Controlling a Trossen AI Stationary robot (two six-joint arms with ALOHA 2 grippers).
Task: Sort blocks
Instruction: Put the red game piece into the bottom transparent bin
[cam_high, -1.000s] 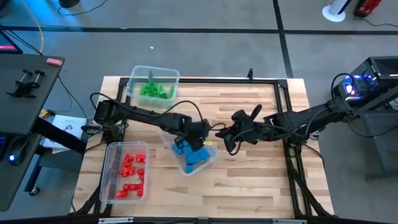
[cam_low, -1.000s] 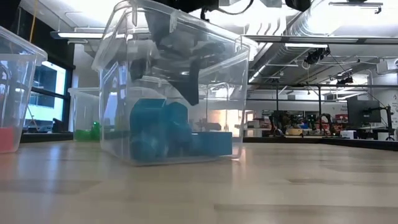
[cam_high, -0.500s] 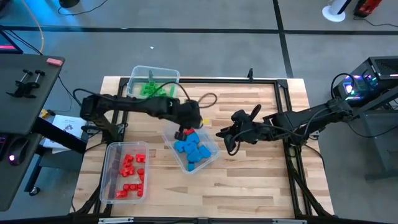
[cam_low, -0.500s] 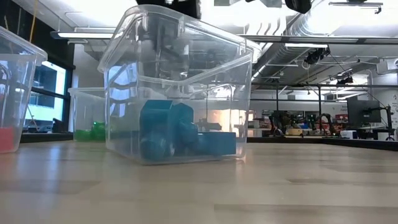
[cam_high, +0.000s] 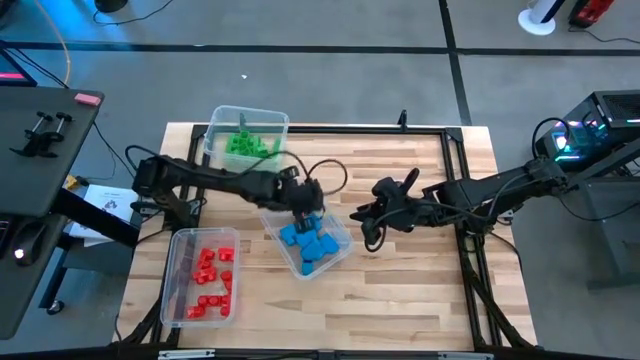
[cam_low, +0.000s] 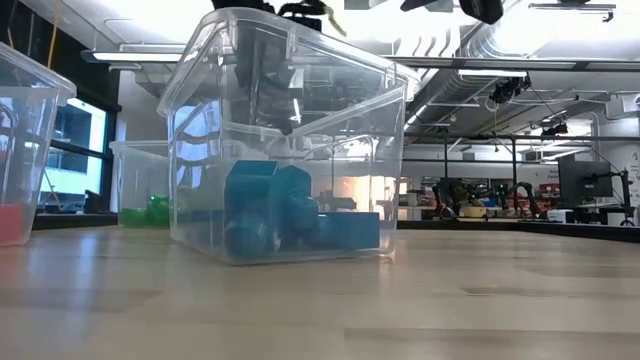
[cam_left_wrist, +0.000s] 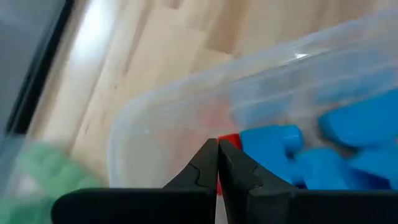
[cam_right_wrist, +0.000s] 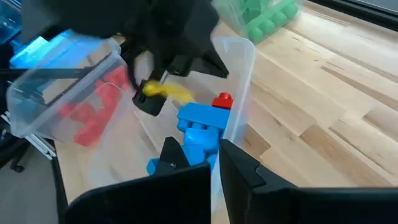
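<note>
A clear bin (cam_high: 338, 256) in the middle of the table holds several blue blocks (cam_high: 310, 243) (cam_low: 280, 210). One red block (cam_right_wrist: 222, 100) (cam_left_wrist: 230, 142) sits on top of the blue ones at the bin's far end. My left gripper (cam_high: 306, 210) (cam_left_wrist: 217, 152) is shut and hangs over that end, its tips well above the red block. My right gripper (cam_high: 362, 228) (cam_right_wrist: 216, 155) is high above the table, right of the bin. Green blocks (cam_high: 245, 145) lie in the far-left bin. Red blocks (cam_high: 208, 275) lie in the near-left bin. My left gripper points its shut fingertips down into the bin at the red block; they do not touch it. My right gripper is shut and hangs well above the bin's rim. It comes level from the table's right. The bin stands flat on the table.
The green bin (cam_high: 215, 140) stands at the table's far left corner and the red bin (cam_high: 180, 290) at its near left. Bare wood lies right of and in front of the middle bin. A black frame rail runs along the table's far and right edges.
My left gripper has risen out of the near part of the blue bin and moved toward its far-left end, then dipped slightly back into the top. The bin has shifted a little on the table, and the blue blocks lie more spread out.
</note>
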